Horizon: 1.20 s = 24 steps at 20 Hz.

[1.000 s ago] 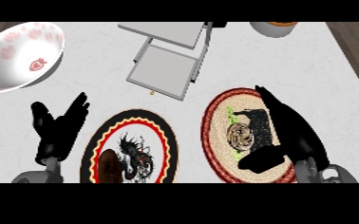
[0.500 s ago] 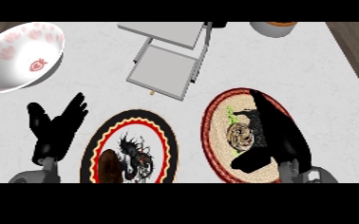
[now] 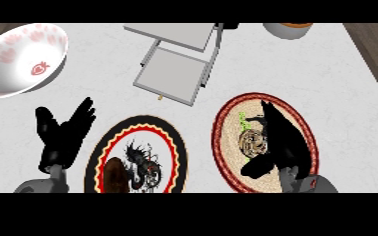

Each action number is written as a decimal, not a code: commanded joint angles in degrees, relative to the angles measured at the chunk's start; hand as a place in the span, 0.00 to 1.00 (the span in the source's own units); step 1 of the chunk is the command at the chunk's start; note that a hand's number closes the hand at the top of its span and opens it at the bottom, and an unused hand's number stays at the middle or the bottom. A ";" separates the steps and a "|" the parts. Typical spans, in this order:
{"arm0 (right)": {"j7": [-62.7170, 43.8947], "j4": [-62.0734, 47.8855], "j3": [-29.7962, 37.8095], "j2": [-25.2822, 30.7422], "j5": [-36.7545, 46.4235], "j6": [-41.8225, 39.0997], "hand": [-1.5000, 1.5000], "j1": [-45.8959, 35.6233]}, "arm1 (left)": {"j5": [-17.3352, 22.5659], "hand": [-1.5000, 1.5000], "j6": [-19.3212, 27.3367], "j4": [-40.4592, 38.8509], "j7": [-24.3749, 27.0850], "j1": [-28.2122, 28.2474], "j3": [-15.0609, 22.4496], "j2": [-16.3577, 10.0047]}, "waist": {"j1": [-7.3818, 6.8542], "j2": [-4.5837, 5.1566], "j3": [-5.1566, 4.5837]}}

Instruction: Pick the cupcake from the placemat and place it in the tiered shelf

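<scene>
At the upper left, a white bowl point(image 3: 29, 55) with a pink strawberry pattern is sitting on the pale tabletop point(image 3: 103, 90).

Below it, at the lower left edge of the view, the left robot hand point(image 3: 65, 137) is resting released, its fingers straight and pointing up. It is holding nothing.

Just to the right of that hand, a round plate point(image 3: 148, 126) with a black, red and yellow rim and a dark figure at its centre is lying on the tabletop.

Above the plate, the grey tiered shelf point(image 3: 173, 72) is standing near the top centre, with its flat tiers facing the camera.

To the right of the plate, the round woven placemat point(image 3: 229, 135) with a red border is lying apart from it. The cupcake point(image 3: 252, 141) is sitting on this placemat, near its middle.

The right robot hand point(image 3: 284, 147) is lying over the placemat, directly against the cupcake's right side. It is released, with the fingers stretched straight upward past the cupcake and the thumb spread out below it. Whether the hand is touching the cupcake cannot be determined.

At the top right, a grey container point(image 3: 288, 30) is standing at the edge of the view.
</scene>
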<state>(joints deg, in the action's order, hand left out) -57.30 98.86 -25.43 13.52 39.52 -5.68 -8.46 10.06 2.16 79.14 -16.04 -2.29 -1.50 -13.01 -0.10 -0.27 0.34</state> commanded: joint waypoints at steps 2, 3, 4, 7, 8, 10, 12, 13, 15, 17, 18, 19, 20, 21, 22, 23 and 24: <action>2.53 -4.14 0.54 -1.37 3.73 1.44 0.00 0.64 | -0.03 0.50 -2.35 -9.56 2.43 -4.42 -2.15 0.07 | 0.32 0.33 -0.36; 0.17 -3.93 4.07 -2.21 2.64 -1.86 0.00 -3.51 | -1.36 0.50 -0.73 -0.71 -0.17 0.84 0.15 1.19 | -0.04 0.25 -0.34; -0.56 -1.33 2.34 -2.25 3.74 -2.70 0.00 -1.09 | 0.69 0.50 -3.05 -2.98 1.00 -0.28 -2.67 -0.39 | 0.08 0.24 -0.35; 8.42 -8.48 4.70 -2.61 4.39 3.33 0.00 -0.63 | -2.04 0.50 -0.45 -3.63 -0.20 -1.48 -0.10 2.46 | 0.06 0.30 -0.33; 9.95 -11.64 4.33 -4.13 4.95 5.13 0.00 -0.94 | -2.38 0.50 1.76 3.38 -4.35 1.26 0.86 2.95 | -0.19 0.26 -0.31; 8.73 -11.52 3.62 -6.11 6.87 3.76 0.00 -2.31 | -2.31 0.50 -0.25 -6.29 0.89 -3.96 -1.66 2.75 | 0.11 0.30 -0.35; 10.96 -7.93 4.16 -4.71 7.34 4.17 0.00 1.90 | -1.51 0.50 -1.22 -1.34 -1.39 -0.70 -2.26 1.87 | 0.11 0.23 -0.34; 13.76 -14.04 5.01 -5.64 6.58 5.53 0.00 -0.20 | -3.76 0.50 0.47 -3.70 1.91 -0.46 -0.46 4.14 | 0.03 0.29 -0.34; 15.01 -15.92 5.29 -7.08 7.98 7.08 0.00 -0.85 | -1.51 0.50 -0.86 -0.05 -4.50 -1.80 -3.59 0.43 | -0.02 0.26 -0.33; 15.16 -17.40 4.74 -6.42 4.65 0.30 1.00 -4.34 | -0.25 0.50 -4.06 -0.94 -1.20 1.04 -2.66 0.86 | -0.36 0.30 -0.34; 17.53 -20.64 -0.12 -6.18 5.42 -1.50 1.00 -1.52 | -1.78 0.50 -1.18 -0.04 -2.64 -0.81 -1.57 2.07 | -0.83 0.45 -0.31; 17.59 -21.12 -1.78 -3.43 6.63 -6.02 1.00 -3.36 | -2.13 0.50 -1.83 -0.09 -1.68 -0.81 -1.24 1.73 | -1.25 0.50 -0.35; 20.89 -18.54 -1.24 -3.95 6.17 -2.69 1.00 -1.07 | 0.15 0.50 -3.76 0.00 -2.98 -1.06 -3.39 -0.05 | -0.29 0.29 -0.33; 20.04 -18.05 2.72 -5.22 3.88 -4.17 1.00 -4.34 | -2.62 0.50 -1.28 -2.14 -2.26 -2.11 -1.73 2.26 | -0.02 0.30 -0.34; 22.40 -20.71 1.61 -5.90 5.22 -0.88 1.00 -1.85 | -2.45 0.50 -1.74 -0.92 -0.57 0.29 -1.18 3.23 | -0.12 0.30 -0.33; 23.47 -22.74 2.94 -7.50 5.00 0.92 1.00 -3.47 | -3.06 0.50 -2.40 -2.87 1.82 0.52 -2.03 2.28 | -0.16 0.33 -0.34; 25.01 -16.29 2.66 -3.95 3.97 -0.88 1.00 1.45 | -3.76 0.50 -0.65 -5.07 1.53 -2.18 -2.02 3.45 | 0.32 0.28 -0.35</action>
<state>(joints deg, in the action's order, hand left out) -36.80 82.10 -22.14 8.80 44.60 -6.16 -10.96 7.60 0.51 78.06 -15.94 -3.45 -3.69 -11.04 -0.15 -0.85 -0.31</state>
